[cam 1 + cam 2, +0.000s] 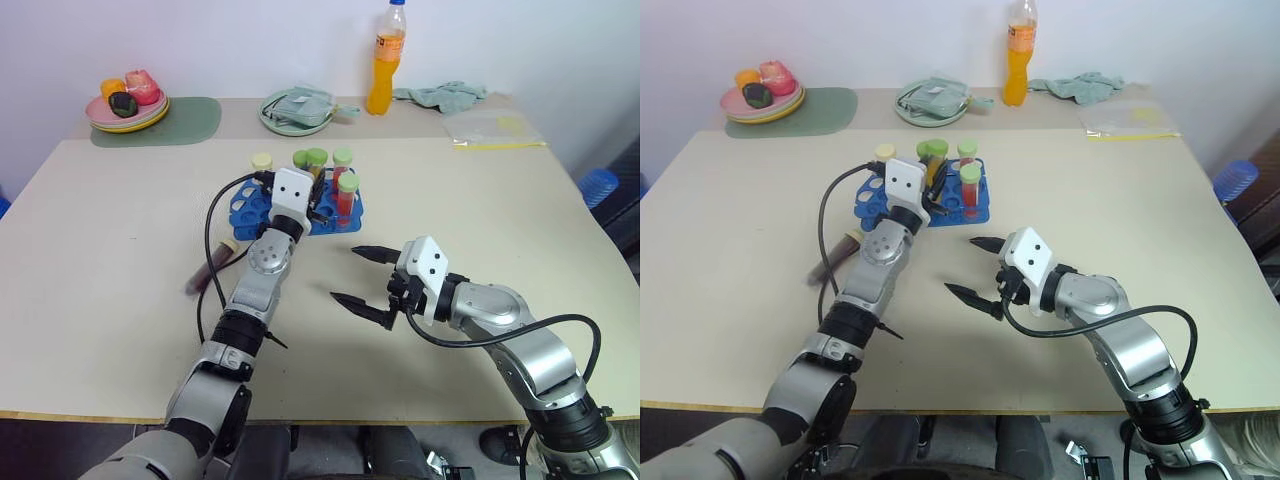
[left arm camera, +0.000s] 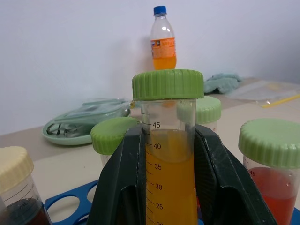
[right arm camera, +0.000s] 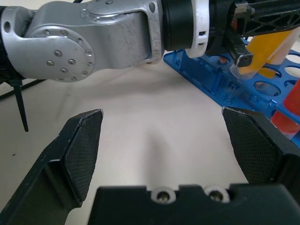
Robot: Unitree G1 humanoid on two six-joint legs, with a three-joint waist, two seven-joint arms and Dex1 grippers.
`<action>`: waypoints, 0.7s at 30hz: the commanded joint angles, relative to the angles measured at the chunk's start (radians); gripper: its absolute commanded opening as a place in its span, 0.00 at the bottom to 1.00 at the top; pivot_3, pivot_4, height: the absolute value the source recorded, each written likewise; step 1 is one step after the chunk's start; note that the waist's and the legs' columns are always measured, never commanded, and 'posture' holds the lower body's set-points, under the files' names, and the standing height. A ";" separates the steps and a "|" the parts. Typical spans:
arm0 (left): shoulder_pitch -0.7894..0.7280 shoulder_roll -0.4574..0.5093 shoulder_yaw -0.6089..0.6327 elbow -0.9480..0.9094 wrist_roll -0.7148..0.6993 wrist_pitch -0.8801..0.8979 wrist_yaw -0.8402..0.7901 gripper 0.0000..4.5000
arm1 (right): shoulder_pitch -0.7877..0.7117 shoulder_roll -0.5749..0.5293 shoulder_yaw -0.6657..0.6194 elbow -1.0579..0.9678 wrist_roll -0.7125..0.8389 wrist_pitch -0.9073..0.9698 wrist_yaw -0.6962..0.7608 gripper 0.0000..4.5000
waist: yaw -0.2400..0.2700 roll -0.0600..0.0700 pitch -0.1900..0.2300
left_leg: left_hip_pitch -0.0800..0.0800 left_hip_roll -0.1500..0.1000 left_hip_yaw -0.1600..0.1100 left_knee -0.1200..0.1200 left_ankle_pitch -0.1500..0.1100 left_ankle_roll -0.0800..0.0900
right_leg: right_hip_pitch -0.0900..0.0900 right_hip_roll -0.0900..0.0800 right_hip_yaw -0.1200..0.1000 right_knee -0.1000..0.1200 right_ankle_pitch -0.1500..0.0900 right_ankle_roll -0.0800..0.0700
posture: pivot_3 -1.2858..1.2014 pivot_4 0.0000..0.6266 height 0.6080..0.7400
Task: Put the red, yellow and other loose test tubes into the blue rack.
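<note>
Yellow-liquid clear plastic test tube with a ribbed green screw cap (image 2: pixel 168 154) is clamped upright between the two black fingers of the left gripper (image 2: pixel 168 187), held over the bright blue plastic rack with round holes (image 1: pixel 345 215), which stands on the beige desk (image 1: pixel 120 230) toward its far edge, around the middle. The left jaws are clenched on the tube's body below the cap. Several capped tubes already stand in the rack, among them a red-liquid tube with a green cap (image 1: pixel 346 197) and a cream-capped one (image 1: pixel 262 162). That crowding is the risk, as I judge it: a tube lowered slightly off a hole could catch the rack's top or nudge a neighbour's cap, tipping it. A dark brown-liquid tube with a cream cap (image 1: pixel 212 267) lies loose on the desk beside the left forearm, where the arm could roll it. The right gripper (image 1: pixel 364 275) hovers nearer the front edge, jaws spread wide, grasping nothing.
</note>
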 commanded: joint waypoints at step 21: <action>0.165 0.074 0.126 -0.380 -0.111 0.068 -0.105 0.89 | -0.013 0.015 -0.012 -0.032 0.006 -0.008 -0.005 1.00 | -0.018 0.000 0.000 | 0.000 0.000 -0.003 0.000 0.000 0.000 | 0.000 0.000 0.000 0.001 0.000 0.000 | 0.52 0.24 1.00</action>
